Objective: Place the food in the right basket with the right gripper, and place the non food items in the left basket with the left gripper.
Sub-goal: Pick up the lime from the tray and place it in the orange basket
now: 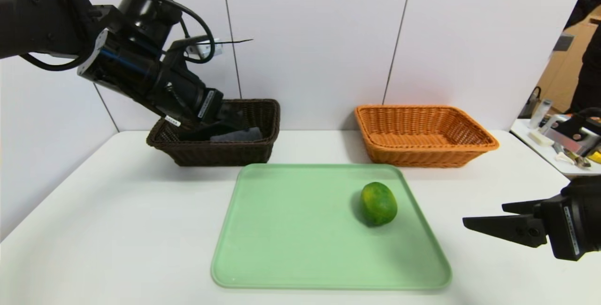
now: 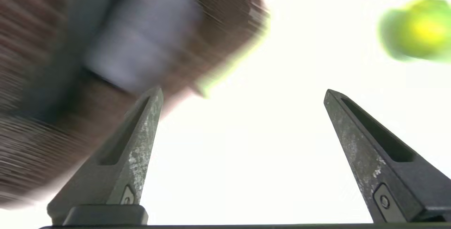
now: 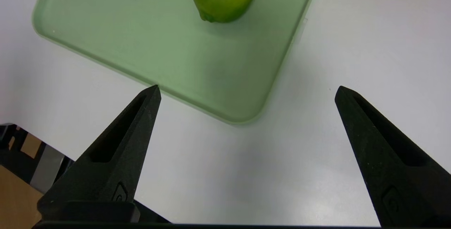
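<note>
Left gripper (image 2: 243,93) spread, empty, over dark brown wicker basket (image 1: 263,108); right gripper (image 3: 246,90) spread, aimed at green citrus fruit (image 1: 378,203) on pale green plastic tray (image 1: 281,248).

A green citrus fruit (image 1: 378,203) lies on the right part of a pale green tray (image 1: 291,248) at the counter's (image 1: 117,230) middle. Along the far edge, the left gripper (image 1: 225,122) hangs over the dark brown basket (image 1: 220,152); the orange basket (image 1: 425,135) stands to its right. The right gripper (image 1: 488,216) waits by the right edge, jaws apart.
</note>
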`<state>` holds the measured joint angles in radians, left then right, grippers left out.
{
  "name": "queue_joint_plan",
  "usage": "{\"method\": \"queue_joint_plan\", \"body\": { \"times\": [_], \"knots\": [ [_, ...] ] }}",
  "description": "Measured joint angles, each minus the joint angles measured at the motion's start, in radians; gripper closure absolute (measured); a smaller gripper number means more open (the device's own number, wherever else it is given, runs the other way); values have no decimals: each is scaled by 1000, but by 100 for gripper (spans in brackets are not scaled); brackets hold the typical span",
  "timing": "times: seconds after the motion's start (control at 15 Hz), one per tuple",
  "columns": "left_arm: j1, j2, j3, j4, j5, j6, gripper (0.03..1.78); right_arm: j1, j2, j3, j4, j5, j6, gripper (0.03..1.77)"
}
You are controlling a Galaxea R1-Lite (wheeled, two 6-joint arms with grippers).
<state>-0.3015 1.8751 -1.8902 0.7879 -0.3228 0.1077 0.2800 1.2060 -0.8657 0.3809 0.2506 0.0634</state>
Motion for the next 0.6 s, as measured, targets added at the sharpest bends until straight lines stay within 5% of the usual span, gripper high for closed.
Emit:
{"method": "queue_joint_plan", "body": {
  "times": [0.27, 0.6],
  "knots": [
    [-119, -75, 127, 13, 3, -219, 15, 14, 82, -70, 4, -1, 1, 9],
    [-205, -134, 311, 4, 45, -276, 14, 111, 239, -186, 8, -65, 58, 9]
  ]
}}
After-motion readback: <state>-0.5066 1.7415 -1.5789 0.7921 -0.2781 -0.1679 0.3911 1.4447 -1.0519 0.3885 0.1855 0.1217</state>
